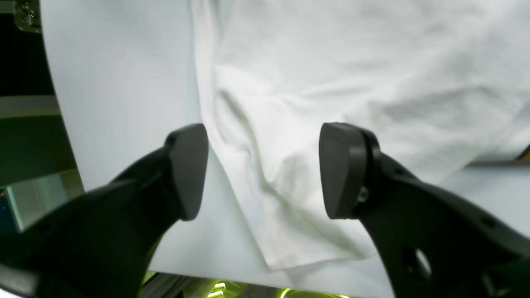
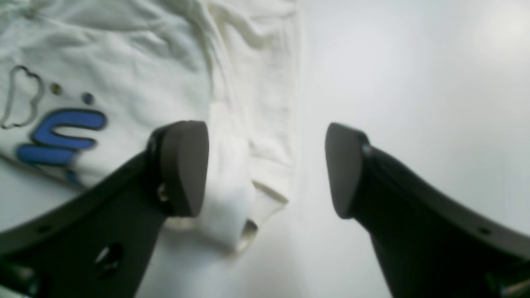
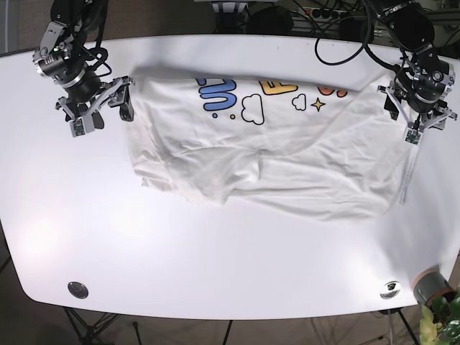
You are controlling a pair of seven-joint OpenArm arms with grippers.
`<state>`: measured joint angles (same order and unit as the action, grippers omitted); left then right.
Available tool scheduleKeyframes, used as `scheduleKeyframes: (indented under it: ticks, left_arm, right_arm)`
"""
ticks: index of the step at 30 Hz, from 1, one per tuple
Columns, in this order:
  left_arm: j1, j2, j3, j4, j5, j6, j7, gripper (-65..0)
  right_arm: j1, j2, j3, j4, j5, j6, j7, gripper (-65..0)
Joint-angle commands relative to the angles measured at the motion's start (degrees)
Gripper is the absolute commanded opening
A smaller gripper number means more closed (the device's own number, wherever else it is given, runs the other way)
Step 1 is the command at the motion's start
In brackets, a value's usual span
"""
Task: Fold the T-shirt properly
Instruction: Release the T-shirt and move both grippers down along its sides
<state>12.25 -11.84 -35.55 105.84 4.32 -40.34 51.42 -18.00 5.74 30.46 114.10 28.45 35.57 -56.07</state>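
Observation:
A white T-shirt [image 3: 287,158] with a colourful print lies spread and wrinkled on the white table [image 3: 215,244]. My right gripper [image 3: 111,109] is open at the shirt's edge on the base view's left. In the right wrist view the right gripper [image 2: 265,169] straddles a rolled sleeve edge [image 2: 232,198], with the blue print [image 2: 62,136] beside it. My left gripper [image 3: 417,121] is open at the shirt's opposite edge. In the left wrist view the left gripper [image 1: 263,169] is above a corner of the shirt [image 1: 290,215], which lies between the fingers. Neither gripper holds cloth.
The table's curved edge [image 1: 62,124] is close to the left gripper. Two round fittings [image 3: 77,290] [image 3: 390,289] sit near the table's front edge. A potted plant [image 3: 433,287] stands off the front right corner. Cables [image 3: 338,29] run along the back.

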Motion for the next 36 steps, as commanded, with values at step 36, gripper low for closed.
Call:
scheduleKeyframes:
  ticks: [36]
  left_arm:
    - [-3.50, -0.69, -0.10, 1.01, 0.03, 0.34, -0.39, -26.5]
  right_arm:
    - [27.36, -0.42, -3.95, -34.06, -13.02, 0.25, 2.58, -22.4]
